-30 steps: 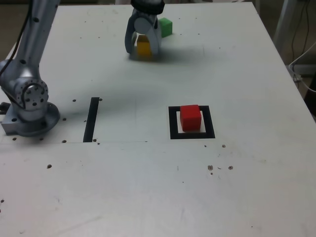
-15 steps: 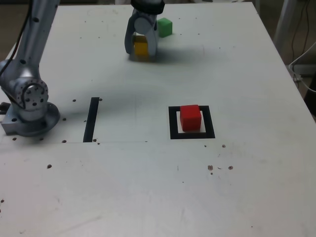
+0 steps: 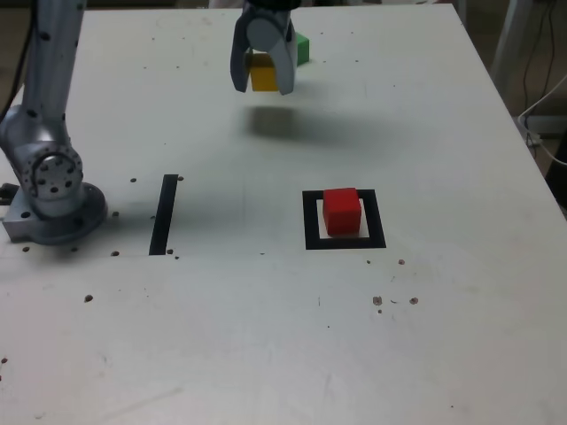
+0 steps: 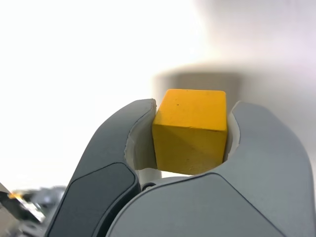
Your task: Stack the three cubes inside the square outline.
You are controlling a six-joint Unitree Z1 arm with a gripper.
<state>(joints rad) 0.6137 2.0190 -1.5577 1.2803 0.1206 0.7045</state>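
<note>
One cube of the three is in place. The red cube [image 3: 341, 211] sits inside the square outline [image 3: 345, 240], on its white centre, roughly midway across the tabletop [image 3: 425, 124] and nearer the exterior view's right edge. Nothing is stacked on it yet, so the tower stands one block high and two placements are left.

The second block looks to be on its way. The yellow cube [image 3: 262, 73] is clamped in the gripper [image 3: 262, 81], whose jaws are drawn in to the cube's width and press on two opposite faces. In the exterior view the cube hangs clear of the tabletop near the far edge, with a dark shadow [image 3: 282, 121] lying on the surface below and in front of it, which I take as a sign that it is lifted rather than resting.

The wrist view shows the fit closely: the yellow cube [image 4: 190, 131] sits between the two grey jaw tips, one on each side and touching it, with its upper part standing out past the tips and its lower part sunk into the pocket between them. It looks squarely held, not tilted.

The green cube [image 3: 300, 48] lies on the tabletop close to the far edge, just behind the gripper and partly hidden by it. It is untouched and, by my reading, the last to go on.

A straight black tape strip [image 3: 164, 213] lies near the arm's base [image 3: 55, 190], towards the exterior view's left edge, apart from the outline.
</note>
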